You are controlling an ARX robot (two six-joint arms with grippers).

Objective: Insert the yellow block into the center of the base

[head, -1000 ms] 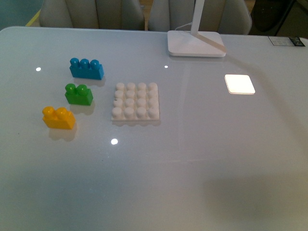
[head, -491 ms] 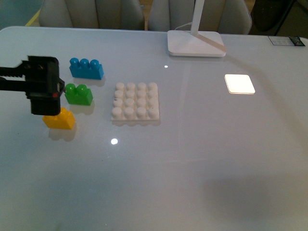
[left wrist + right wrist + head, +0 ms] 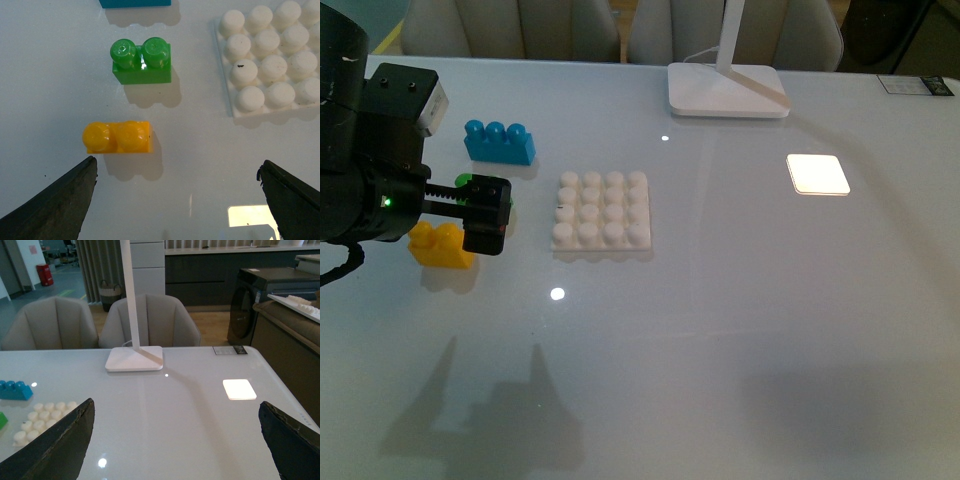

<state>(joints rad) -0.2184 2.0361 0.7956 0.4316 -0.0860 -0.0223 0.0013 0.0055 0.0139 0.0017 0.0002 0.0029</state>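
The yellow block (image 3: pixel 440 245) (image 3: pixel 117 137) lies on the table left of the white studded base (image 3: pixel 602 211) (image 3: pixel 272 70), with a gap between them. My left gripper (image 3: pixel 485 218) (image 3: pixel 180 200) hovers open above the table, just on the base's side of the yellow block, and nothing is between its fingers. In the left wrist view the block sits ahead of the jaws, nearer one finger (image 3: pixel 65 197). My right gripper (image 3: pixel 175 440) is open and empty over bare table, away from the base (image 3: pixel 42 420); it does not show in the front view.
A green brick (image 3: pixel 142 60) sits just beyond the yellow one, mostly hidden by the left gripper in the front view. A blue brick (image 3: pixel 500 142) lies further back. A white lamp foot (image 3: pixel 727 90) stands at the back, and a glowing square patch (image 3: pixel 817 174) lies to the right.
My left arm has come into the front view from the left and moved right and down toward the table, now covering the green brick. The bricks and base have not moved.
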